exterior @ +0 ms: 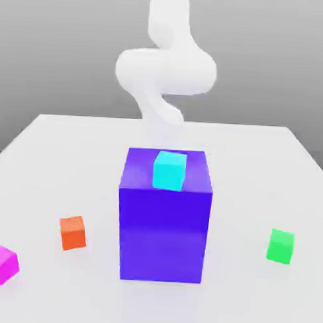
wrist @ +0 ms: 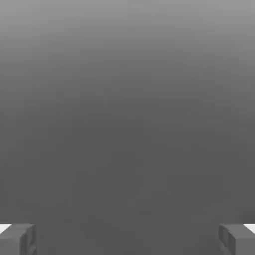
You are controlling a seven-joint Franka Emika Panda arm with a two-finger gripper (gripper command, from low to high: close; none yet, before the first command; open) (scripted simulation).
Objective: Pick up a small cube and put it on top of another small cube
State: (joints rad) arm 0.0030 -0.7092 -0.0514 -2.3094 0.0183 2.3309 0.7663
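Magenta cube (exterior: 1,264) sits on the white table (exterior: 51,158), at the near corner on the exterior view's left, resting flat, touching nothing else. It is well apart from the arm (exterior: 166,71), which hangs at the far side of the table behind the big block, so the cube lies far forward of the tool and off to the exterior view's left of it.

Next out: orange cube (exterior: 73,232), near the magenta cube, a little farther back and toward the centre, on the table, apart from everything. Between it and the arm stands the large blue-purple block (exterior: 163,224), upright, mid-table, directly in front of the arm. Cyan cube (exterior: 170,170) rests on top of that block, near the top's front edge, closest of the small cubes to the tool. Green cube (exterior: 280,246) sits on the table to the exterior view's right of the block, well apart from it.

Gripper (wrist: 127,239): in the hand view the two grey fingertips (wrist: 17,239) sit at opposite edges, spread wide, with only plain grey backdrop between them. Nothing held, nothing touching the fingers.
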